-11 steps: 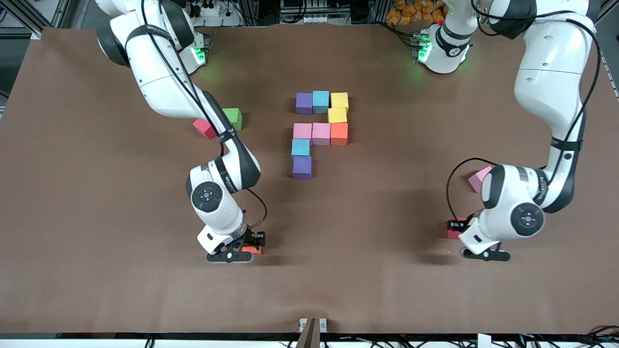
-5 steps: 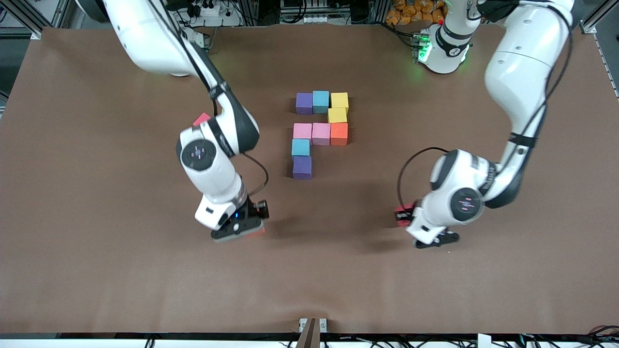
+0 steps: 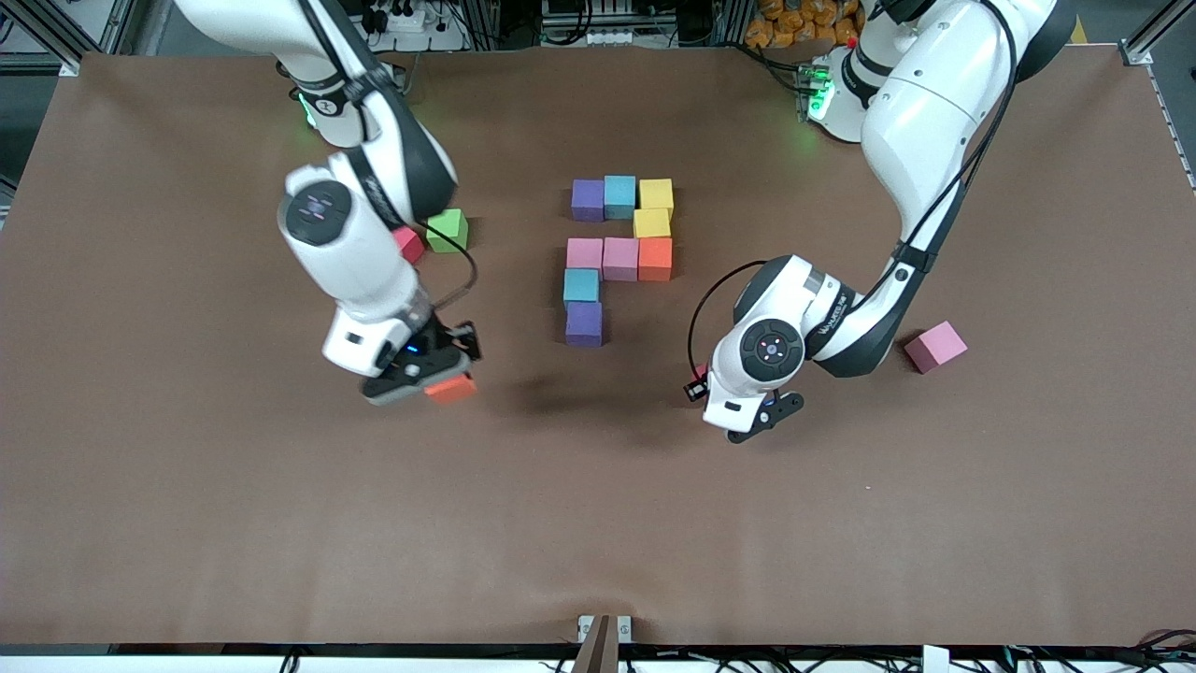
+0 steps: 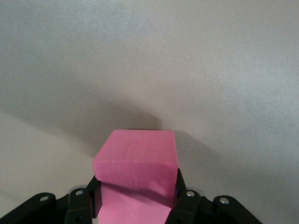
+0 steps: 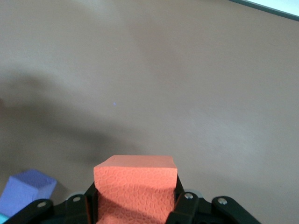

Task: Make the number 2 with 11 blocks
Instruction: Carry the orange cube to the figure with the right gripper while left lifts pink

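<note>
near the middle of the brown worktop [image 3: 598, 523] lies the unfinished number 2 [image 3: 619, 258], built from nine small matte cubes that touch one another. its row farthest from the front camera runs purple [image 3: 587, 199], blue [image 3: 619, 196] and yellow [image 3: 656, 194], and a second yellow cube [image 3: 651, 222] sits just nearer under that one. the middle row is two pink cubes [image 3: 584, 252] and an orange cube [image 3: 655, 259]. nearer again come a second blue cube [image 3: 581, 285] and a second purple cube [image 3: 584, 323] at the corner, with bare worktop beside it toward the left arm's end.

the right gripper [image 5: 135, 198] hangs over bare worktop toward the right arm's end from that corner cube, its jaws clamped on a second small orange matte cube [image 3: 450, 388]. the left gripper [image 4: 135, 191] hangs over bare worktop toward the left arm's end from the same corner, its jaws closed on a small red matte cube [image 4: 135, 158], which looks hot pink in the left wrist view.

a dusty pink cube [image 3: 934, 347] rests alone on the worktop near the left arm's elbow. a green cube [image 3: 448, 229] and a dark red cube [image 3: 408, 245] sit just beside each other, partly under the right arm.
</note>
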